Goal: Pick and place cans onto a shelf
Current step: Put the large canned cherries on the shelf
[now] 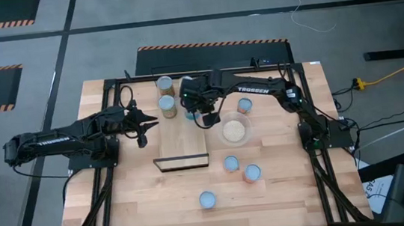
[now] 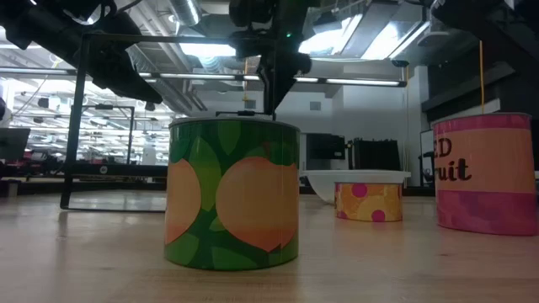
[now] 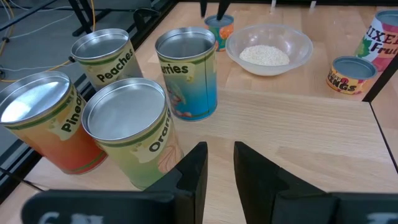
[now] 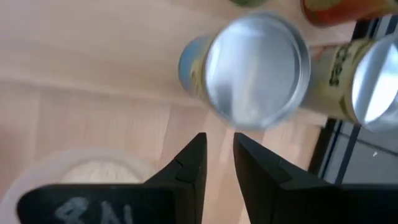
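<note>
Four cans stand upright on their bases at the far end of the light-wood shelf (image 1: pixel 184 141): pineapple (image 3: pixel 43 121), peaches (image 3: pixel 102 56), oranges (image 3: pixel 130 134) and a blue berries can (image 3: pixel 186 74). My left gripper (image 3: pixel 219 163) is partly open and empty, level at the shelf's left side (image 1: pixel 147 123), pointing at these cans. My right gripper (image 4: pixel 217 149) is partly open and empty. It (image 1: pixel 206 118) hangs pointing down just right of the berries can (image 4: pixel 258 68), between that can and the bowl. Loose cans stand on the table (image 1: pixel 243 106), (image 1: pixel 230 163), (image 1: pixel 252 172), (image 1: pixel 207 198).
A clear bowl (image 1: pixel 234 131) with beige grains stands right of the shelf, close to my right gripper. The shelf's black frame (image 1: pixel 181 161) rises at its near end. In the low view the green can (image 2: pixel 232 194) stands nearest, with a pink can (image 2: pixel 484 172) to its right.
</note>
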Motion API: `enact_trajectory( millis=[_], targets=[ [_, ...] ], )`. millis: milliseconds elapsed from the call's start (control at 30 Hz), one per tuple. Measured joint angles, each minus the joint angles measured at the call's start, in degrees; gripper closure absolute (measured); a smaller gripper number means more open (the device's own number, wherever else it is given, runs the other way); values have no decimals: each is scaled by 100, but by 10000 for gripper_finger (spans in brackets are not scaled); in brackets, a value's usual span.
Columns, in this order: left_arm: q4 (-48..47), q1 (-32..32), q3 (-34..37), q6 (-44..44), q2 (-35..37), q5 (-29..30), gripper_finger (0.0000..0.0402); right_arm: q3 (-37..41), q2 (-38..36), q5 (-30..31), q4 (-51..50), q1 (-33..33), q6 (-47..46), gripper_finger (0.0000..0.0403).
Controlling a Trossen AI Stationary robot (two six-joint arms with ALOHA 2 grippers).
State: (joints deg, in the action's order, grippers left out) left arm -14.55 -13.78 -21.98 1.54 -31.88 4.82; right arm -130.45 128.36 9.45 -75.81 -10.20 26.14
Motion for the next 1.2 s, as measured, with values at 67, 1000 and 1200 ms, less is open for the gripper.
enact_trajectory(
  millis=[67,1000,1200],
  targets=[
    [0,0,0,-2,0,-2,331,0,-85,-2,-172,-4,134,319],
    [-37,-2,0,7,2,-2,331,146,-304,-1156,349,-315,3510,319],
    [-39,-2,0,9,1,-2,331,146,-304,-1217,393,-326,3724,319]
  ],
)
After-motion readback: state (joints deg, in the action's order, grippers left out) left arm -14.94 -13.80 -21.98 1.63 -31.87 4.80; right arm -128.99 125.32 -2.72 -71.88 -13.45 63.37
